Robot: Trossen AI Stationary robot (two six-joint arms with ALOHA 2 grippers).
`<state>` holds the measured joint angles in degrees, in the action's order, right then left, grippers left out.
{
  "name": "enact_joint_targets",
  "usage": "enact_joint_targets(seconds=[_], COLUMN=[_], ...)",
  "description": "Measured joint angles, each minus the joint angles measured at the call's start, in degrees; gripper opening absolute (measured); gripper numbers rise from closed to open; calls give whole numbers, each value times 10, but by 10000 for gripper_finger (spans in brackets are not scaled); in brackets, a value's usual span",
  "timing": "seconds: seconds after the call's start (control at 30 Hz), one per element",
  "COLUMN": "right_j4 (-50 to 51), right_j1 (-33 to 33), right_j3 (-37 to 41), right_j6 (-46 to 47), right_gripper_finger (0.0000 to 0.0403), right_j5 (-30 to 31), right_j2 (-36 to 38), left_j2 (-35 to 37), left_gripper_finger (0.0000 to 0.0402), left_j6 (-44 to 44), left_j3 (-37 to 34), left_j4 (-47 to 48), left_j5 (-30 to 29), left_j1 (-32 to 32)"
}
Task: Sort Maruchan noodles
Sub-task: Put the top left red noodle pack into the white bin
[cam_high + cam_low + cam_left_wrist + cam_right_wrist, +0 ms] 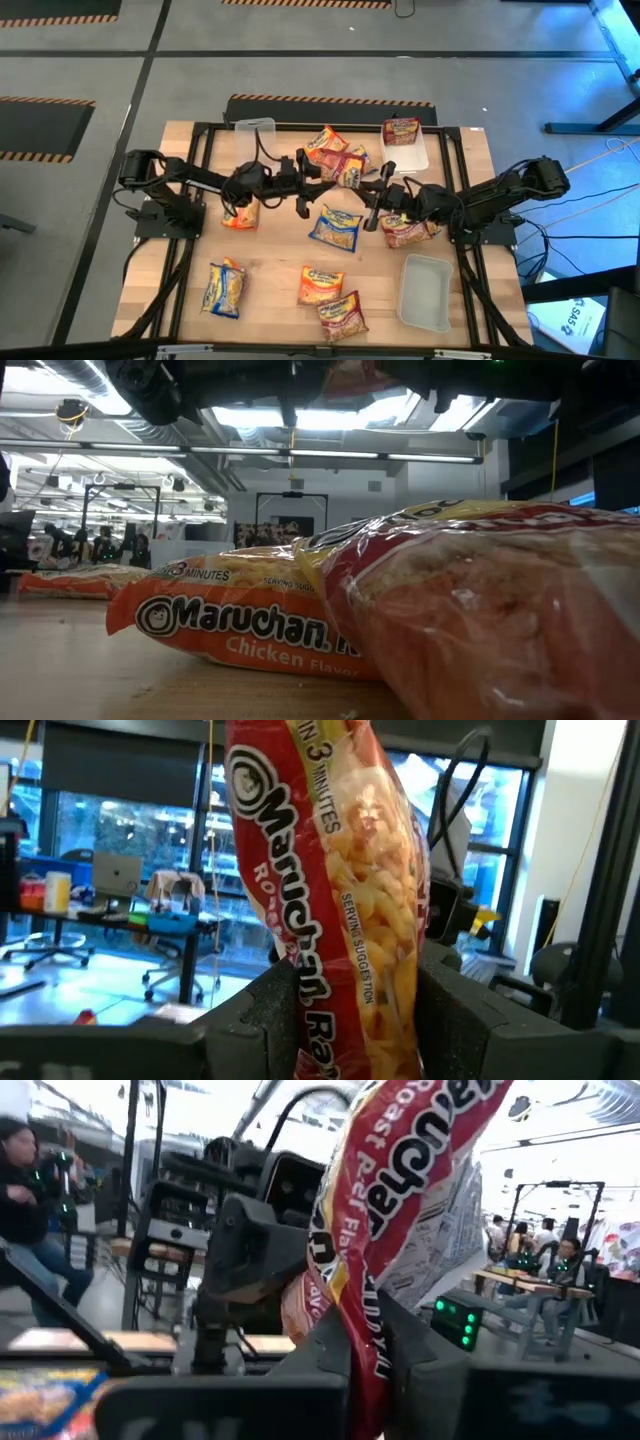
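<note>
Between the two hands, up over the middle of the tabletop (pixel 190 300), a red Maruchan packet (pixel 340 890) has a hand at each end — the left hand (pixel 345 1020) is opening its fingers to let go of one edge, and the right hand (pixel 365 1370) is pinched shut on the opposite edge, so it looks like a handover in mid-air. My worry: if both pull at once the wrapper could tear or the brittle noodles inside crack, and if the left lets go before the right's thin pinch on the crinkly edge is solid, the packet drops back into the loose ones below the hands. Just past the hands there's a small heap of packets (pixel 335 158) overlapping each other, so a drop there would mess up the next pick too. Under the hands lies a blue-and-yellow packet (pixel 336 228), and close to the right hand a red packet (pixel 405 233) sits on the wood. Containers: the far tub (pixel 405 150) beyond the right hand has one red packet in it; the near tub (pixel 425 292), on the right arm's side, looks empty; a third clear tub (pixel 254 135) beyond the left hand seems empty too.
</note>
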<state>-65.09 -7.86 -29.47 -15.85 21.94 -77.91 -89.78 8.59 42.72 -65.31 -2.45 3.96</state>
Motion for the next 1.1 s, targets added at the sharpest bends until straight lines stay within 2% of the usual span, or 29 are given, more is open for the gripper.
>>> enact_joint_targets(seconds=[0.17,0.33,0.5,0.6,0.83,1.1], right_j4=[57,162,271,351,599,698], right_j1=[0,0,0,0,0,0], right_j3=[0,0,0,-8,-97,-152], right_j6=[4,19,31,43,61,66], right_gripper_finger=[5,4,3,2,1,1], right_j5=[-4,-5,-32,-54,-87,-138], right_j2=[16,46,71,76,62,37], left_j2=[35,112,200,244,276,251], left_gripper_finger=[189,218,222,222,222,222], left_j6=[3,3,1,2,-1,-2], left_j3=[0,0,1,1,1,1], left_j4=[77,253,453,535,566,550], left_j5=[30,38,35,32,32,31], left_j1=[13,25,29,29,28,25])
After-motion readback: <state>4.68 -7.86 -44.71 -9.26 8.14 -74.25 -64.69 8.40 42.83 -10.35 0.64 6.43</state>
